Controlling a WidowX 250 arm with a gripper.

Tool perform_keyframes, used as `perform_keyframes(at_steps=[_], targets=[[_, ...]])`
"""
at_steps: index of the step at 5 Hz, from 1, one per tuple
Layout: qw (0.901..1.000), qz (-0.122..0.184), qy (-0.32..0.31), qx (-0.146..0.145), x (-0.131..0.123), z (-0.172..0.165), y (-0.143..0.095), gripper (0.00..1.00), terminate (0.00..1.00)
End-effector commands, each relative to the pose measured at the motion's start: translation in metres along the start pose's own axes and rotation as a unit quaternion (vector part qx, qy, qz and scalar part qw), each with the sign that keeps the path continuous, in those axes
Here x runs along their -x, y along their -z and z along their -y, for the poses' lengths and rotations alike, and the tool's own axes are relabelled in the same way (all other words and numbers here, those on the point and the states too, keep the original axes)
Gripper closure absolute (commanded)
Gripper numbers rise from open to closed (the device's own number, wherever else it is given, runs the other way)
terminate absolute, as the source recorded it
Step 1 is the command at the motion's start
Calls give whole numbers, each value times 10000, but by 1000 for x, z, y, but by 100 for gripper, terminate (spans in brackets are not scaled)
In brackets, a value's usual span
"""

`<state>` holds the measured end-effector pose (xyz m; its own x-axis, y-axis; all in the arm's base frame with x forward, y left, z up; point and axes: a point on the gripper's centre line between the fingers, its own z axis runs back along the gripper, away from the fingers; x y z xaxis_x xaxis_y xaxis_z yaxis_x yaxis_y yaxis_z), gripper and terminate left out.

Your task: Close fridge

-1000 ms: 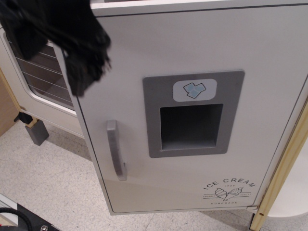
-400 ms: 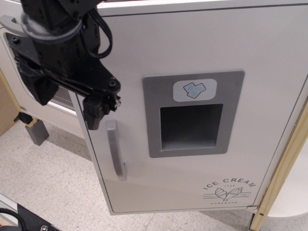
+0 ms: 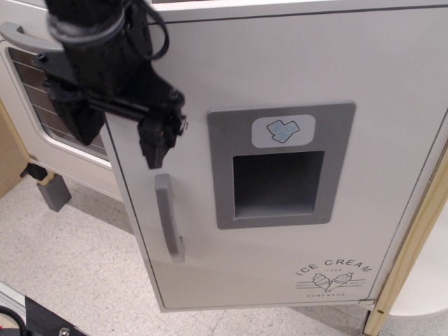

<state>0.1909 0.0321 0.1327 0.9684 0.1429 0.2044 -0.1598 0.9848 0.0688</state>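
The fridge door (image 3: pixel 294 77) is a large white panel filling most of the view. It has a grey vertical handle (image 3: pixel 169 218), a grey recessed ice-dispenser panel (image 3: pixel 280 165) and an "ICE CREAM" logo (image 3: pixel 333 277). Its free left edge stands out in front of the oven, so it looks ajar. My black gripper (image 3: pixel 117 134) hangs at the upper left, above the handle. It is open and empty. One finger (image 3: pixel 155 143) is in front of the door face; the other (image 3: pixel 78 119) is left of the door's edge.
The windowed oven door (image 3: pixel 42 112) with a horizontal grey handle (image 3: pixel 19 33) is behind at the left. A grey block (image 3: pixel 54 191) lies on the speckled floor (image 3: pixel 77 266). A wooden post (image 3: pixel 413 238) runs along the right side.
My gripper came down from the top left, then shifted right, so its right finger is now over the door face above the handle. The door has not visibly moved.
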Motion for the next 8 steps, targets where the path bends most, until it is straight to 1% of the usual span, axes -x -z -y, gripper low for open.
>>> perform_keyframes(at_steps=[1, 2, 3, 4, 5, 6, 7, 8], targets=[[9979, 294, -564, 129, -39, -3, 4, 0, 0], [9967, 336, -742, 54, -53, -2, 13, 0, 0], [9944, 553, -903, 53, -70, -4, 20, 0, 0], [9922, 700, -1031, -27, -84, -7, 27, 0, 0], [9901, 953, -1029, -40, -97, -12, 29, 0, 0], [9857, 1293, -1074, 120, -111, -20, 27, 0, 0], [9827, 1335, -1277, 97, -121, -24, 24, 0, 0], [9818, 1353, -1328, 96, -125, -25, 22, 0, 0]])
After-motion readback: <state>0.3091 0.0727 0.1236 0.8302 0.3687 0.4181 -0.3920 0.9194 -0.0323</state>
